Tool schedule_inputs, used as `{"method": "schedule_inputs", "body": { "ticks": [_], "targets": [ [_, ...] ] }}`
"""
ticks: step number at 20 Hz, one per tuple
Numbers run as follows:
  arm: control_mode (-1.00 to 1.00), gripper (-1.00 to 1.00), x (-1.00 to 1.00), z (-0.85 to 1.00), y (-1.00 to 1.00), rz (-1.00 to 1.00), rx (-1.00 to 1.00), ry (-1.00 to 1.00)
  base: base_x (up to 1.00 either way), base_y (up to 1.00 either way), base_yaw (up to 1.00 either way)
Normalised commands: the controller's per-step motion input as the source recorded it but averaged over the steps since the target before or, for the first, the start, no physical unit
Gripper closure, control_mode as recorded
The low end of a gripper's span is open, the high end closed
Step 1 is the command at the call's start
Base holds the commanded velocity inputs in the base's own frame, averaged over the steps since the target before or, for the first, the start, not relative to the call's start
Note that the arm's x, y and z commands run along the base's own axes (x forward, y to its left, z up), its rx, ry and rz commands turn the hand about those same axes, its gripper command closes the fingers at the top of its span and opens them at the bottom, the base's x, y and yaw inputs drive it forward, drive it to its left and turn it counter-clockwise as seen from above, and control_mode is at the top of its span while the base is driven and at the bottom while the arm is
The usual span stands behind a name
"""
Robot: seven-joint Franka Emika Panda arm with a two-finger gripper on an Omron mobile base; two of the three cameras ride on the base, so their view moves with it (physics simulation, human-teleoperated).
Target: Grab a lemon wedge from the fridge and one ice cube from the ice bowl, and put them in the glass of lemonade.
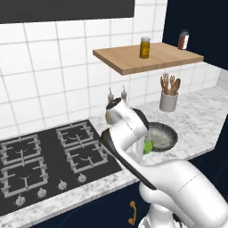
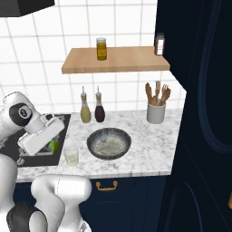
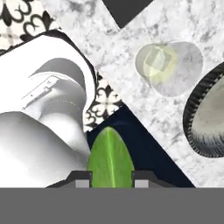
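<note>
Lemon wedge [image 3: 110,155] sits pinched between the two fingertips of the tool [image 3: 110,177], carried in the air above the front edge of the counter [image 3: 144,94], near the glass of lemonade [image 3: 158,65] beside the ice bowl [image 3: 209,116]. Its long axis runs out along the fingers, pointed tip leading away from the hand. The glass mouth is small; releasing off-centre would likely drop the wedge onto the counter or floor, and a low approach could knock the glass over.
</note>
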Motion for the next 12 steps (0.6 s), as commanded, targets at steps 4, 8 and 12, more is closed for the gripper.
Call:
{"method": "schedule_inputs", "body": {
  "ticks": [4,8,12],
  "targets": [
    [-1.0,1.0,0.31,0.0,0.0,0.19,-0.44,0.53,0.0,0.0,0.0],
    [-1.0,1.0,0.31,-0.04,0.0,0.22,-0.44,0.53,0.0,0.0,0.0],
    [-1.0,1.0,0.59,-0.3,0.0,0.21,-0.29,0.22,0.0,0.0,0.0]
  ]
}}
